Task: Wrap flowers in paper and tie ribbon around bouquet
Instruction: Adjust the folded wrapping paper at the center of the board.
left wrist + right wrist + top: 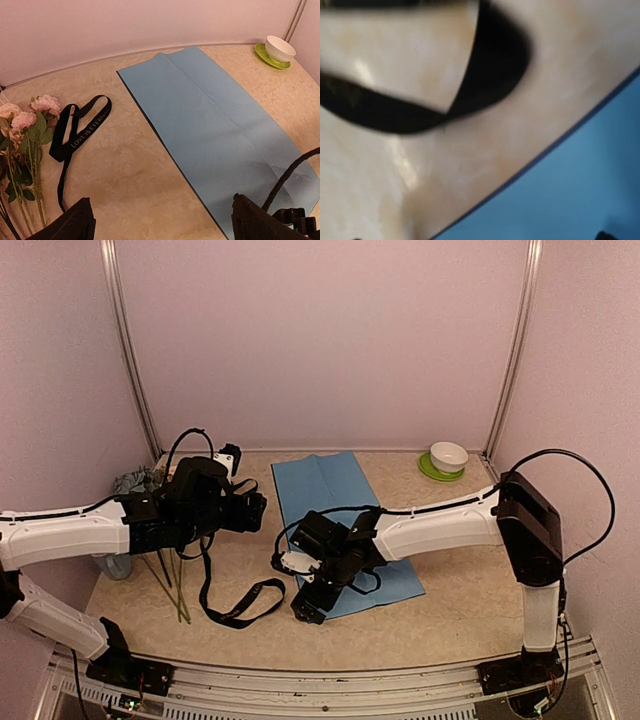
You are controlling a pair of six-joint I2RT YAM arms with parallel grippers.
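From above, we see the left gripper (255, 510) spread wide and empty, with the flowers (133, 483) behind its wrist. The right gripper (308, 608) hangs at the paper (325, 485) edge, the ribbon (240, 605) near it.

On the left wrist, the paper (215, 125) lies ahead, and the ribbon (82, 127) and flowers (27, 125) lie ahead-left.

On the right wrist, the jaws look parted. The blurred ribbon (490, 65) lies ahead, unheld, with the paper (580, 175) to the right.

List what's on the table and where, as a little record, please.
paper: flat, light blue side up, creased
ribbon: looped on the table, left of paper, apart
flowers: lying at the left edge, unwrapped
cup: on green saucer, far right corner
left gripper: open, empty
right gripper: low by paper's near left edge, jaws unclear
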